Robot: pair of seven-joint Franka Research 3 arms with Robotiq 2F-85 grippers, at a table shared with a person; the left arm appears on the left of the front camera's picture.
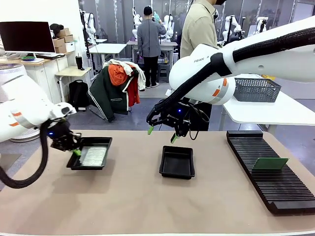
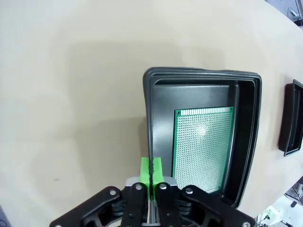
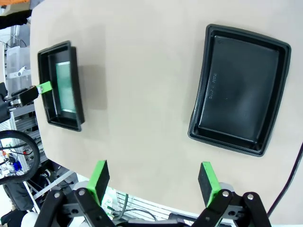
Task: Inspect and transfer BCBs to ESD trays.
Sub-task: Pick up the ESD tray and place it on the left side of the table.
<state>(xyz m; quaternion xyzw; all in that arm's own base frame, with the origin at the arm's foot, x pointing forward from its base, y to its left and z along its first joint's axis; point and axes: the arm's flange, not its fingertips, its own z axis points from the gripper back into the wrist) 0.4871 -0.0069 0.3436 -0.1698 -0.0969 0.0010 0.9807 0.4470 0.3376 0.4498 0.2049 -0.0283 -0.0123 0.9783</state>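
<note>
One black ESD tray lies on the table, and my left gripper holds another up off it. The left tray [image 1: 104, 143] [image 2: 156, 104] holds one green BCB [image 1: 93, 156] [image 2: 203, 146] flat on its floor. My left gripper [image 1: 76, 152] [image 2: 151, 168] is shut, pads pinching that tray's near-left rim. The middle tray [image 1: 177, 162] [image 3: 241, 90] is empty. My right gripper [image 1: 161, 133] [image 3: 154, 177] hangs open above and just behind it. Another BCB [image 1: 269, 163] leans in the black slotted rack [image 1: 275, 187] on the right. The right wrist view also takes in the left tray [image 3: 43, 71] and its board [image 3: 66, 85].
A person [image 1: 197, 29] stands at the far side behind my right arm. A grey wire basket [image 1: 256, 89] sits on a side table at back right. Bare tabletop stretches between the two trays and along the front edge.
</note>
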